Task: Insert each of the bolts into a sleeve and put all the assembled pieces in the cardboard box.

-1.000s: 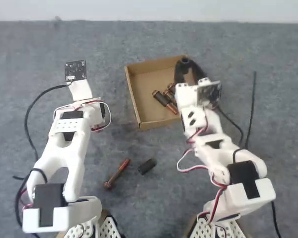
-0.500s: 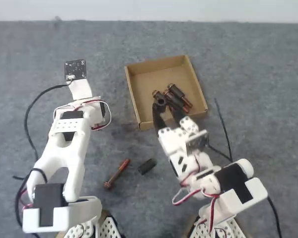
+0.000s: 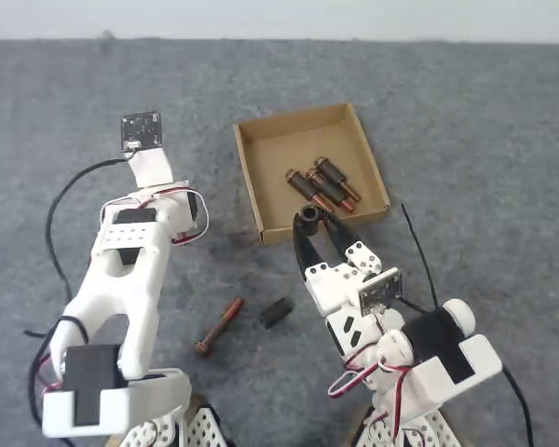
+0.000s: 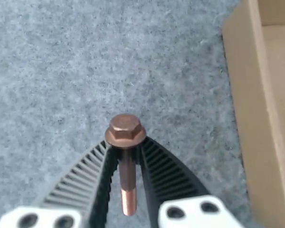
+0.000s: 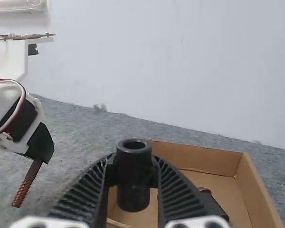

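Clenching a bolt (image 4: 126, 130) just under its hex head in the left end effector (image 4: 126, 146), threads hanging free over the table (image 3: 466, 102), left of the cardboard box (image 3: 246, 177). Grasping a black sleeve (image 5: 133, 183) by its sides in the right end effector (image 5: 133, 165), bore upward, by the box's near edge. Probably rigid, light and slick, both; best pinched mid-body, keeping tip and bore clear. Lying loose nearer: a spare bolt (image 3: 220, 326) and spare sleeve (image 3: 276, 312). Resting inside the box: assembled pieces (image 3: 321, 186).

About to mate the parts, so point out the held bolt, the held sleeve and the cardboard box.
held bolt (image 4: 126, 131), left wrist view, on its hex head.
held sleeve (image 5: 133, 183), right wrist view, on its outer side.
cardboard box (image 3: 248, 182), high view, on a side wall.
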`<action>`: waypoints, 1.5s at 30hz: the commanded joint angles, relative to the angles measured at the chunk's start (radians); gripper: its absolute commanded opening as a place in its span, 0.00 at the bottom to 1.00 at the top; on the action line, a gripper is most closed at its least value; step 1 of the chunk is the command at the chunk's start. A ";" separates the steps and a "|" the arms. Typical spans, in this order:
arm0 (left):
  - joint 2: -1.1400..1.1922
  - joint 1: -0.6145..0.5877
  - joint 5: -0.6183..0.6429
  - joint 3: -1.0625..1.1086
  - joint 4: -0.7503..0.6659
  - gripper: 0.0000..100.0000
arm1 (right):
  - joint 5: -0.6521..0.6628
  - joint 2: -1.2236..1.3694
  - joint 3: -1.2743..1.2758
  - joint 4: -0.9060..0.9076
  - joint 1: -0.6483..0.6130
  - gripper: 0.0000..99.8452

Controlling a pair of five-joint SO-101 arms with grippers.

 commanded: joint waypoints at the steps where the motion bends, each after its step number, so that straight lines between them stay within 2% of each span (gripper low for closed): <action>1: -0.006 0.002 0.005 -0.048 -0.029 0.03 | 0.012 -0.004 0.023 -0.019 -0.004 0.01; 20: -0.012 0.008 0.006 -0.051 -0.032 0.03 | 0.012 -0.001 0.021 -0.018 0.004 0.01; 28: -0.012 0.038 0.005 -0.044 -0.199 0.03 | 0.011 -0.001 0.021 -0.018 -0.001 0.01; 38: -0.020 0.195 0.006 -0.044 -0.250 0.03 | 0.011 -0.001 0.021 -0.018 -0.002 0.01; 45: -0.163 0.290 0.008 -0.044 -0.250 0.03 | 0.011 -0.001 0.021 -0.018 -0.002 0.01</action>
